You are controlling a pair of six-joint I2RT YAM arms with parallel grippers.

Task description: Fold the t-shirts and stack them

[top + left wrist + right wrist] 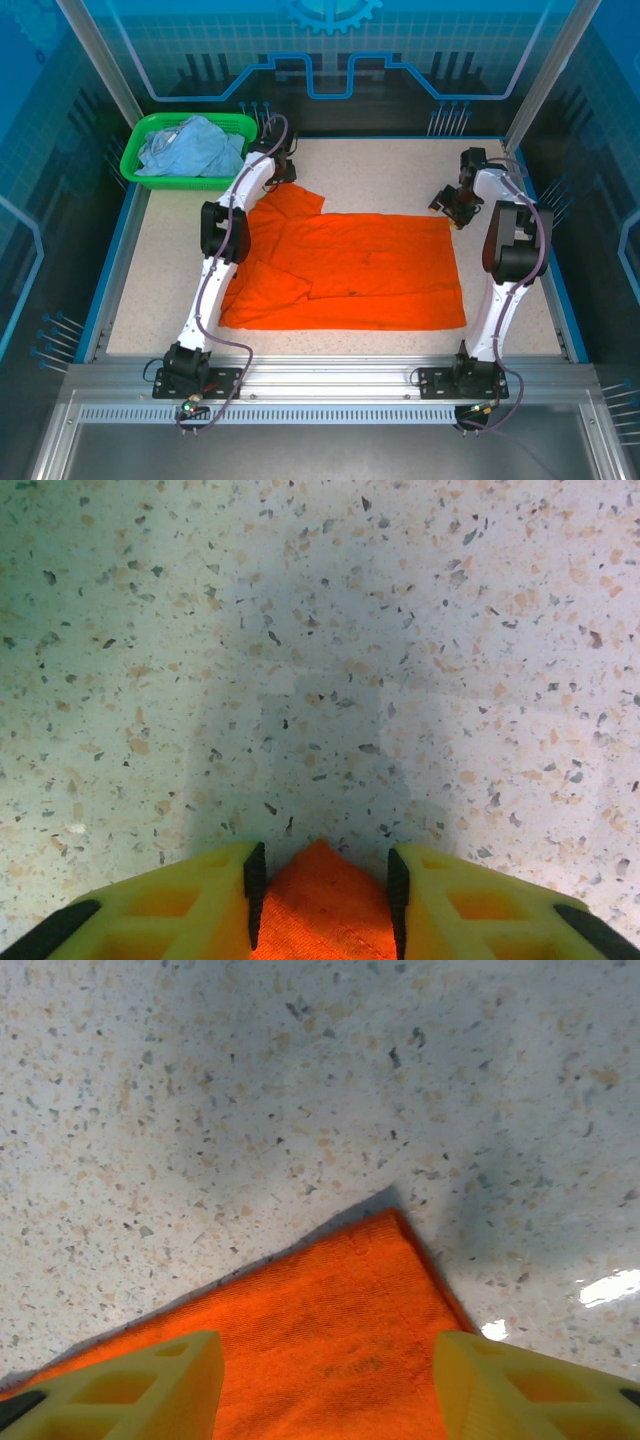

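Note:
The bright orange t-shirt (350,265) lies spread flat in the middle of the table, one sleeve sticking out at its far left. My left gripper (283,172) is low at that sleeve. In the left wrist view its jaws (325,880) stand apart, with a pointed tip of orange cloth (322,905) between the black pads. My right gripper (450,205) hovers at the shirt's far right corner, partly open; that corner (340,1310) lies flat between the yellow fingers (150,1385). The pale blue t-shirt (190,145) is bunched up in the basket.
A green plastic basket (135,165) stands at the table's far left corner, close behind my left arm. Bare speckled tabletop (380,170) runs along the far side. A blue raised rim (560,290) borders the table.

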